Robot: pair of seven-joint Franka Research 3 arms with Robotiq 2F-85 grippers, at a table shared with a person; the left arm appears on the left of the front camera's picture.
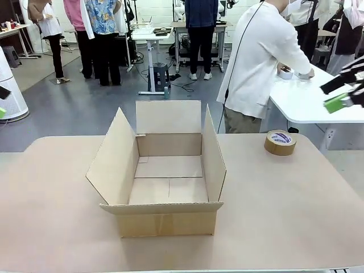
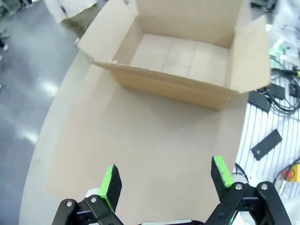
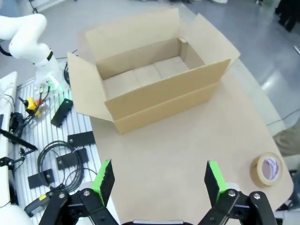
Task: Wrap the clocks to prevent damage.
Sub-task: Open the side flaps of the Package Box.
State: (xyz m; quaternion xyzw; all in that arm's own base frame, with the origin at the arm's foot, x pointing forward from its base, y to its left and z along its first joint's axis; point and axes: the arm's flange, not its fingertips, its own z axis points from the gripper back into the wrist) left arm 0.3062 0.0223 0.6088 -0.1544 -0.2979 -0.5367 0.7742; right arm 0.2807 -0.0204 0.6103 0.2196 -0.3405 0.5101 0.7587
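1. Both arms are poised above the table (image 1: 284, 216). The left gripper (image 2: 165, 176) and the right gripper (image 3: 158, 176) are held spread wide, with nothing between the green pads.
2. Where the clocks lie cannot be told. A small white object (image 1: 285, 72) under the person's hand (image 1: 307, 74) at the neighbouring white table is too small to identify.
3. The open cardboard box (image 1: 170, 219) is set at mid-table and looks light. If a raised flap is clipped by a reaching arm, the box is likely to be pushed askew or folded in.
4. The tape roll (image 1: 280, 142) is placed near the far right edge. A sideways nudge could send it sliding off.
5. The person is turned away from the table, so a hand-over begun now risks being mistimed.
6. A clock face could be cracked if it is pinched directly or dropped into the bare box unwrapped.
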